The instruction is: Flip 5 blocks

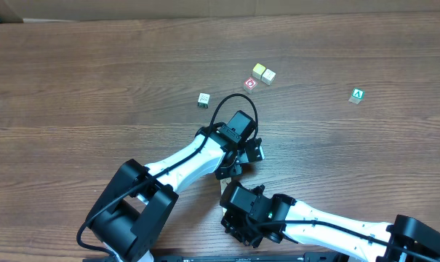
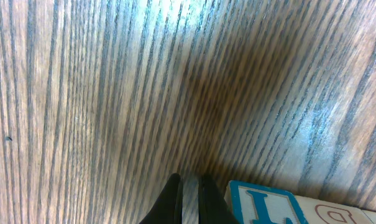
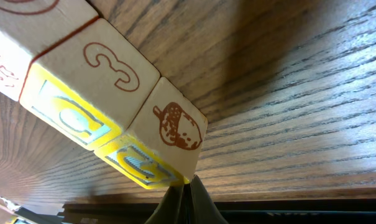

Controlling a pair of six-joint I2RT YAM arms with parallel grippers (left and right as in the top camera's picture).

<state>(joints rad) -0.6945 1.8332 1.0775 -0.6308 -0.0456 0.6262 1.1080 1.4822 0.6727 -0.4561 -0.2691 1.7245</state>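
On the wood table [image 1: 74,73], the left gripper [image 2: 189,185] is pinched closed and empty, a blue-lettered block [image 2: 262,205] just right of its tips, while the right gripper [image 3: 187,186], also closed on nothing, sits nearer, its tips almost touching the acorn block [image 3: 175,130] ending a row running up-left.
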